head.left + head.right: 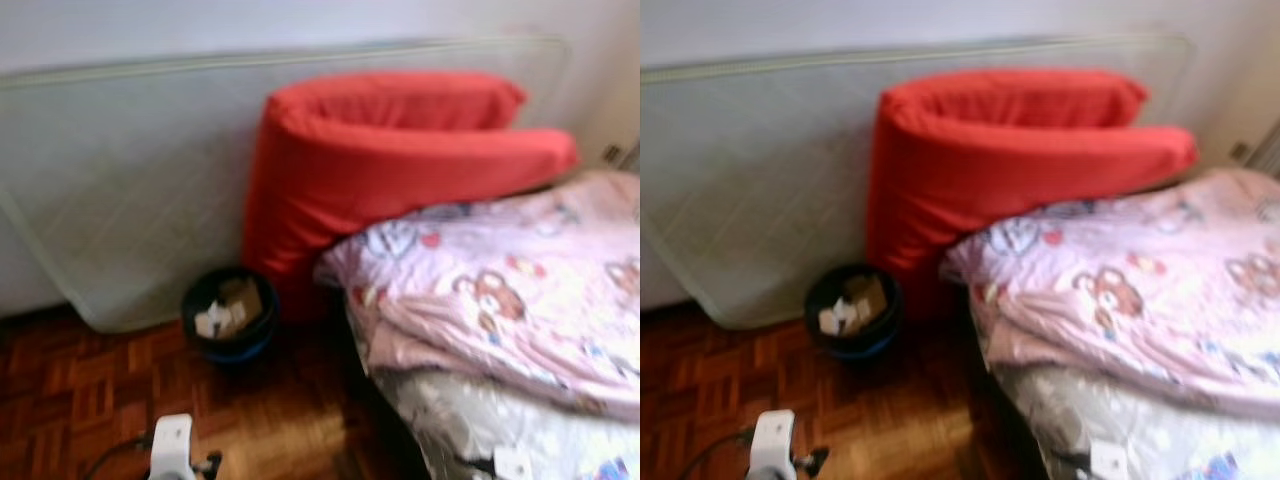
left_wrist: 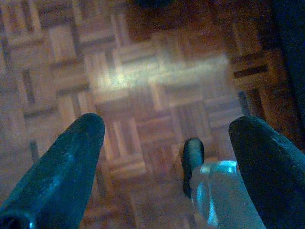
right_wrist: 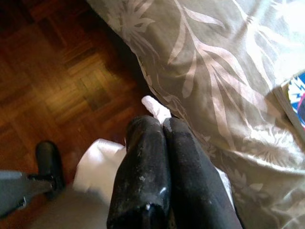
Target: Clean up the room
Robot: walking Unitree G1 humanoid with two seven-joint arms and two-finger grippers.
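**Robot Stood Before the Bin With a Scrap Pinched in Its Right Gripper**

A pale mattress point(image 1: 130, 190) leaned against the far wall, taking up most of the left of the scene. A folded red mattress pad point(image 1: 390, 160) stood against it in the middle, and a bed with a pink printed quilt point(image 1: 520, 290) filled the right, a grey leaf-patterned sheet point(image 3: 224, 81) hanging down its near side. Parquet floor point(image 1: 80, 390) covered the near left. On it, at the foot of the red pad and just beside the pale mattress, sat a small dark waste bin point(image 1: 229, 315), already holding crumpled paper and a piece of cardboard.

The right gripper point(image 3: 162, 125) hung low beside the bed's sheet, its jaws closed together, with a bit of white paper point(image 3: 155, 109) showing at the tips, apparently pinched there. The left gripper point(image 2: 167, 138) pointed down at bare parquet, jaws spread wide and holding nothing.

The step in hand looked to be carrying that scrap to the bin. Doing it well would mean keeping the pinch firm while approaching, since so little paper showed past the tips, bringing the right gripper squarely over the bin's mouth, and only then opening. The bin lay farther off and to the left of the right gripper, well apart from it. The views were blurred, so the distance left was hard to judge.
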